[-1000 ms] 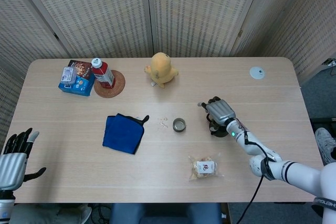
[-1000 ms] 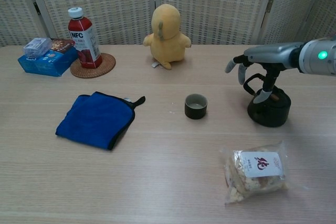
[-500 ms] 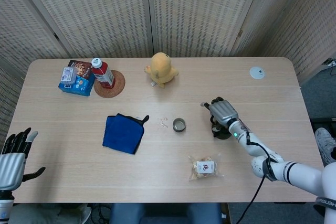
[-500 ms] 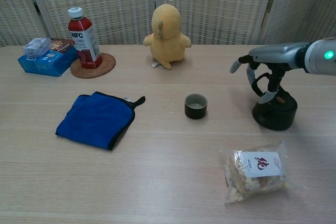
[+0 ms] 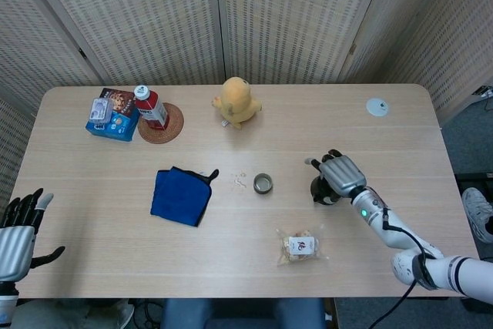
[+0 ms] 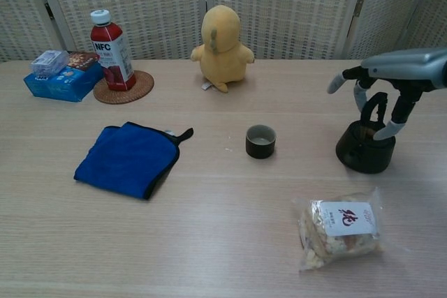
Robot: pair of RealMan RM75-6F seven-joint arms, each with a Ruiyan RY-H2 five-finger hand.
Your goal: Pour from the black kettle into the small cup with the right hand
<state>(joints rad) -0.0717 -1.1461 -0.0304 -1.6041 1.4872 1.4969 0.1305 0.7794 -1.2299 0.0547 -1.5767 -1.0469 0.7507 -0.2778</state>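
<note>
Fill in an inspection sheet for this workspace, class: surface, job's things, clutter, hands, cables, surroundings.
Surface: pale wooden table, crumbs near the cup.
Job's things: black kettle upright on the table; small cup upright to its left, apart.
Clutter: blue cloth, snack bag, yellow plush toy, red bottle on a woven coaster, blue box, white disc.
Hands: right hand over the kettle's handle, grasp unclear; left hand open, off the table's edge.
Cables: black cable by the right arm.
Surroundings: woven screens.

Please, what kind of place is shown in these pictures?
Probably a robot test room, not a home: a plain wooden table stands before woven folding screens, and unrelated props lie on it, such as a yellow plush toy and a juice bottle.
</note>
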